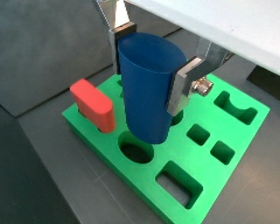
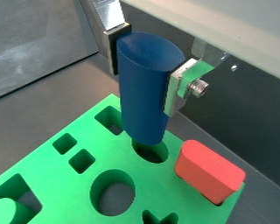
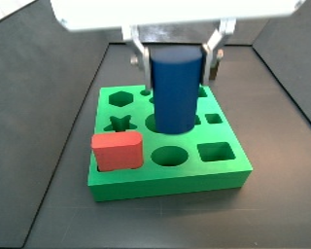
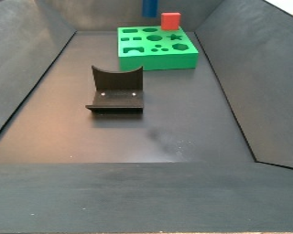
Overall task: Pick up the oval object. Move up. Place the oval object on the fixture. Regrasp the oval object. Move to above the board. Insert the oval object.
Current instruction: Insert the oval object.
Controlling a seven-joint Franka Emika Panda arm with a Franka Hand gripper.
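The oval object [image 1: 147, 92], a tall blue peg, stands upright between the fingers of my gripper [image 1: 154, 59], which is shut on its upper part. The same grip shows in both wrist views. The peg hangs over the green board [image 1: 257, 114], and its lower end is still in the air. From the side, the gripper [image 3: 175, 58] holds the oval object [image 3: 174, 89] over the board's [image 3: 171, 183] middle. The dark fixture [image 4: 114, 90] stands apart from the board [image 4: 156, 53].
A red rounded-square block [image 3: 117, 151] sits in the board near a corner, close beside the peg [image 1: 94, 105]. Other shaped holes surround the peg. Dark sloping walls [image 4: 39, 82] enclose the floor.
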